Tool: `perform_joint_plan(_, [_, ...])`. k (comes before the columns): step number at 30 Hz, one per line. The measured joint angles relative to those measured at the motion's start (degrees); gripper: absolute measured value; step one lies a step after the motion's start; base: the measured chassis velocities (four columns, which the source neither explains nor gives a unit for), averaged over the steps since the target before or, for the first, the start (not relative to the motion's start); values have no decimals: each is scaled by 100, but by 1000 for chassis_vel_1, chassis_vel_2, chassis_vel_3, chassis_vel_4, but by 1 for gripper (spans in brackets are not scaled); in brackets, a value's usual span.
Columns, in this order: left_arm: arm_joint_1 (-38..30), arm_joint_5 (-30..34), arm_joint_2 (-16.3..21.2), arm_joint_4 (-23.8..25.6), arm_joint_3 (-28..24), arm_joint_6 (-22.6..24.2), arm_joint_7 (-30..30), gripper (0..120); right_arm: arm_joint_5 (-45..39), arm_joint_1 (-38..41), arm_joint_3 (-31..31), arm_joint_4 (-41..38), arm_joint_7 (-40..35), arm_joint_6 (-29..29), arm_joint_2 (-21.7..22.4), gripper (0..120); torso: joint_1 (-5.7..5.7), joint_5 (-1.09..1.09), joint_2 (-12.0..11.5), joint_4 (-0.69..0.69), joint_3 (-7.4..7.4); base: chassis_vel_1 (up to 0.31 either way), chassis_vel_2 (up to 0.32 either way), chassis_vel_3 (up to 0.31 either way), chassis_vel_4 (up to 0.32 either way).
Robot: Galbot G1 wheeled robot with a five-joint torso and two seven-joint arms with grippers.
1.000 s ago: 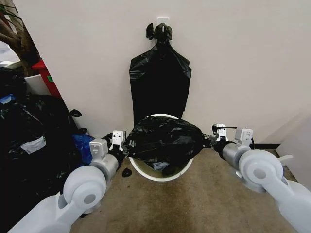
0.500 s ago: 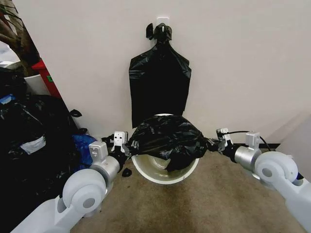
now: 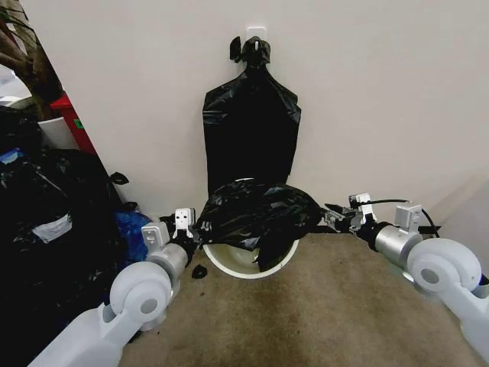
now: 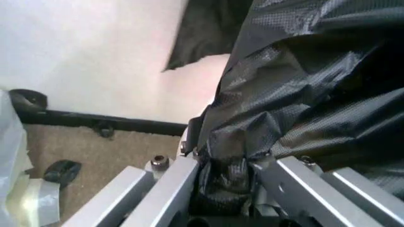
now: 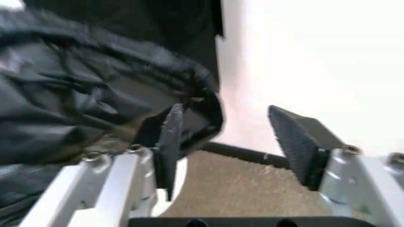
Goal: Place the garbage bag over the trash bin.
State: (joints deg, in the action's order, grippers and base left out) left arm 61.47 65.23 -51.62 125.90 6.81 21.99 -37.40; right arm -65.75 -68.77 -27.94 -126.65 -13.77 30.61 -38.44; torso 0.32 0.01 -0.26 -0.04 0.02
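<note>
Black plastic dominates my head view: I count one loose garbage bag [image 3: 256,216], one flat bunch of black bags [image 3: 250,128] hung by its knotted top from a wall hook [image 3: 256,32], and one large heap of bulging black bags [image 3: 46,222] on my left. There is one trash bin [image 3: 229,267], white and round, standing on the floor against the wall; the garbage bag lies draped across its top, covering the far part of the opening, while the near rim and part of the white interior remain exposed. Two grippers are at work, one on each side of the bin. The left gripper [image 3: 186,226] is at the bag's left edge, and in the left wrist view [image 4: 224,177] its fingers are closed narrow on a bunched fold of the bag's plastic. The right gripper [image 3: 338,217] is at the bag's right edge; in the right wrist view [image 5: 237,144] its jaws stand wide apart, with the bag's edge lying against one finger [image 5: 167,142] and nothing pinched between the two pads. The surface is a brownish carpet [image 3: 321,313], with a dark baseboard [image 4: 94,122] along the foot of a plain off-white wall [image 3: 382,99]. A small black scrap [image 3: 199,272] lies on the carpet just left of the bin
</note>
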Motion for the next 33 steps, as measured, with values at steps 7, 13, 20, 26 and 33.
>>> perform_joint_plan(7, [9,-235,-6,-107,-39,-343,-34,2,-847,-113,97,-1179,-1858,-98,-302,79,0,-1,0,1,0,0,0,0,0])
perform_joint_plan(13, [129,-679,-1,-167,-183,-984,-51,2,-1103,-149,418,-1698,-2879,-433,-619,98,0,0,0,0,0,0,0,0,0])
perform_joint_plan(20, [245,-1841,-45,-423,-420,-2035,158,2,-2769,112,536,-1706,-3575,-872,-920,100,0,0,0,1,0,0,0,0,0])
perform_joint_plan(26, [278,-2128,-40,-371,-461,-2316,245,2,-3863,413,934,-1690,-3899,-1159,-1287,100,1,0,0,1,0,0,0,0,0])
perform_joint_plan(33, [396,-2367,-27,-246,-460,-2407,384,2,-4117,666,1229,-1677,-3964,-1232,-1537,100,0,0,0,1,0,0,0,0,0])
